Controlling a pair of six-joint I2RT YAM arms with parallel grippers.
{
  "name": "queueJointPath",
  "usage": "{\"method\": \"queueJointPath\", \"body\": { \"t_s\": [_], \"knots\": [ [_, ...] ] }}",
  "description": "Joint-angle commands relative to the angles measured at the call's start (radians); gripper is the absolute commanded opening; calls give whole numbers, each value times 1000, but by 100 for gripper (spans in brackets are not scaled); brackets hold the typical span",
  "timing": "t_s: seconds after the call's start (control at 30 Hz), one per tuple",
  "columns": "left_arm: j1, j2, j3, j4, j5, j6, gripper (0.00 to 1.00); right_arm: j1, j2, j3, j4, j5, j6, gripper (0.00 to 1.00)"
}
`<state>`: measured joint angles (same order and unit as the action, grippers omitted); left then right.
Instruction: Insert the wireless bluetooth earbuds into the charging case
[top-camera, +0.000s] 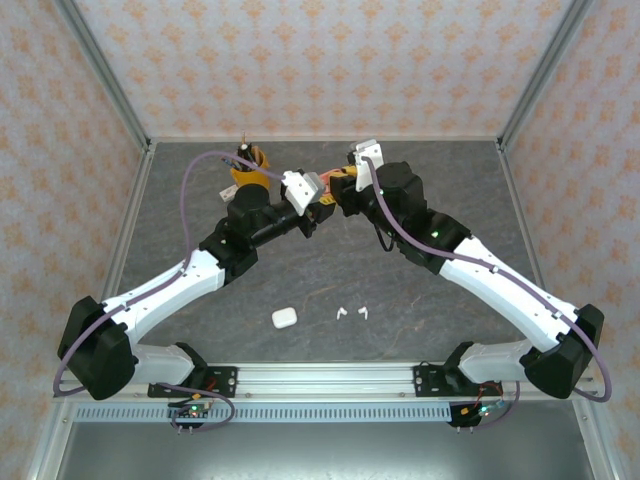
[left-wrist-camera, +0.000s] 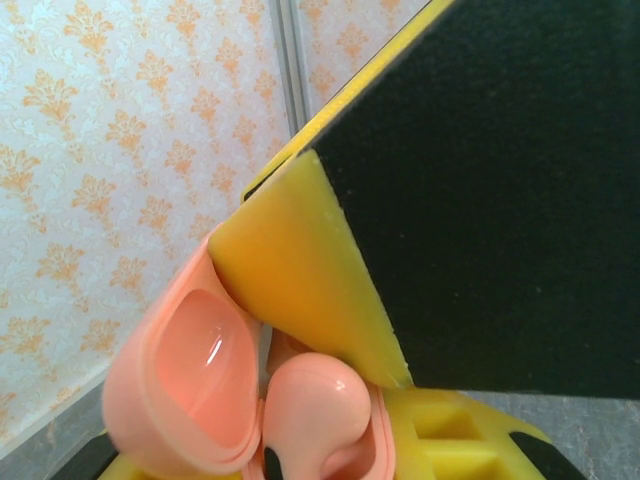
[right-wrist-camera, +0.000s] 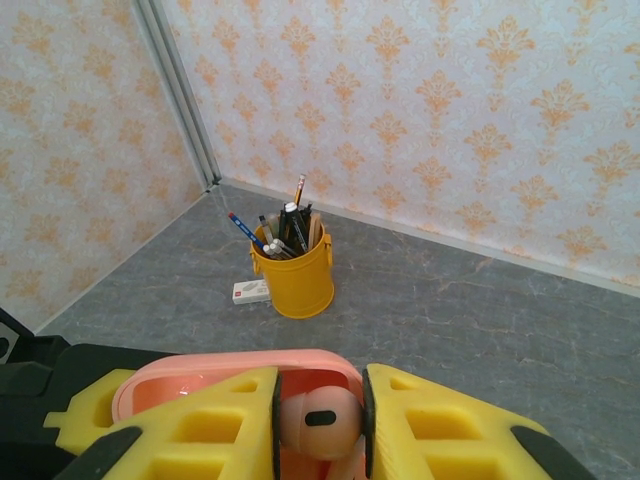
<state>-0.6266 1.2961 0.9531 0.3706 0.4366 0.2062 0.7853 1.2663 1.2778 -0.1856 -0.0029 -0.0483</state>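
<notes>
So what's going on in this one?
Both arms meet above the middle of the table. The left gripper is shut on an open pink charging case, holding it up. The right gripper pinches a pink earbud right at the case's opening; whether it is seated I cannot tell. A white case and two white earbuds lie on the table near the arm bases.

The grey table (top-camera: 470, 180) carries a white case (top-camera: 284, 318) near its front edge, with two white earbuds (top-camera: 341, 314) lying close together to the right of it. At the back left stands a yellow cup (right-wrist-camera: 293, 270) of pens, with a small white box (right-wrist-camera: 251, 292) just beside it.
</notes>
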Motion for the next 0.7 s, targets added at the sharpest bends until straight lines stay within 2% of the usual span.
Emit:
{"method": "queueJointPath", "body": {
  "t_s": [0.0, 0.13, 0.37, 0.67],
  "knots": [
    [-10, -18, 29, 77, 32, -5, 0, 14, 19, -4, 5, -14, 32, 26],
    [-10, -15, 31, 71, 28, -5, 0, 14, 19, 5, -17, -3, 57, 28],
    [-11, -4, 34, 71, 32, -13, 0, 14, 24, 59, -68, 56, 133, 42],
    [-11, 0, 37, 66, 35, -19, 0, 14, 37, 116, -80, 75, 197, 46]
  ]
}}
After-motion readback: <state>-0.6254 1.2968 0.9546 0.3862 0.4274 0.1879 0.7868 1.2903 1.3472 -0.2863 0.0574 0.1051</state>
